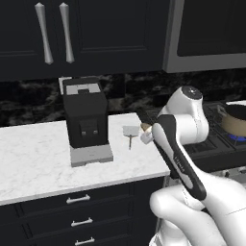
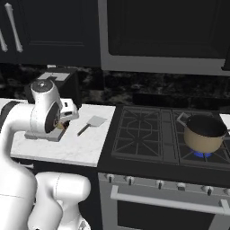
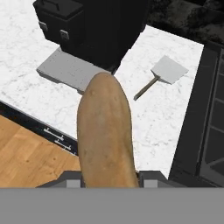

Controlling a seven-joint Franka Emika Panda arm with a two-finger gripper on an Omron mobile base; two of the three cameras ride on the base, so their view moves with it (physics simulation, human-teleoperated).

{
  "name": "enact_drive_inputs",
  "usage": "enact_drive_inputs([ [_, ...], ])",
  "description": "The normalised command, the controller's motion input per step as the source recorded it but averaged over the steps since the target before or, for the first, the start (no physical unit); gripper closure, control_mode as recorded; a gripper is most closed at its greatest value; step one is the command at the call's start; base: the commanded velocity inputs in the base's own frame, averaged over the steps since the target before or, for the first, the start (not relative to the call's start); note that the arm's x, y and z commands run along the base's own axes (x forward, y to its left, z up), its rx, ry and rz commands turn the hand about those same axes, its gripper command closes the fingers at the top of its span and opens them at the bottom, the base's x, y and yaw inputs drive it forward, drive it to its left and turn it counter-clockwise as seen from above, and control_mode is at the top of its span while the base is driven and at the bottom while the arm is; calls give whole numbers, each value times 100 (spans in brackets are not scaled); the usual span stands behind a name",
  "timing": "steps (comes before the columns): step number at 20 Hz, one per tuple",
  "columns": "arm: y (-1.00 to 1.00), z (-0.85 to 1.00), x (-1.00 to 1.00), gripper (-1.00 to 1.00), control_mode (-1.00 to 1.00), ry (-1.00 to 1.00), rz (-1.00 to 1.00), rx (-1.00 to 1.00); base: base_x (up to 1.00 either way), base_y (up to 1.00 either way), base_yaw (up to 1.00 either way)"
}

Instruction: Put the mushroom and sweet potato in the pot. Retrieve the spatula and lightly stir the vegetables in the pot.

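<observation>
My gripper (image 3: 109, 176) is shut on the sweet potato (image 3: 106, 135), an orange-brown tapered tuber that stands up large in the hand view, held above the white counter's front edge. The base views show the hand (image 1: 147, 133) (image 2: 65, 117) over the counter with a bit of the sweet potato (image 2: 60, 125) peeking out. The spatula (image 1: 130, 132) (image 2: 91, 122) (image 3: 167, 71) lies flat on the counter just beyond the hand. The tan pot (image 2: 205, 133) (image 1: 235, 122) sits on the stove's right front burner, far right of the hand. The mushroom is out of view.
A black coffee machine (image 1: 85, 118) (image 3: 83, 24) on a grey base stands on the counter left of the spatula. The black stove (image 2: 148, 134) adjoins the counter on the right, with a blue flame under the pot. Dark cabinets hang above.
</observation>
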Motion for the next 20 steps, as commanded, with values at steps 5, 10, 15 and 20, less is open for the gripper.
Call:
enact_drive_inputs([
  [5, -22, 89, -19, 100, -100, 6, -7, -4, 0, 0, 0],
  [10, -2, 3, -4, 100, -100, -4, -2, 0, 0, 0, 0],
  [15, 0, 0, 0, 100, 100, 0, 0, 0, 0, 0, 0],
  [20, 0, 0, 0, 100, 100, 0, 0, 0, -29, -32, 0],
])
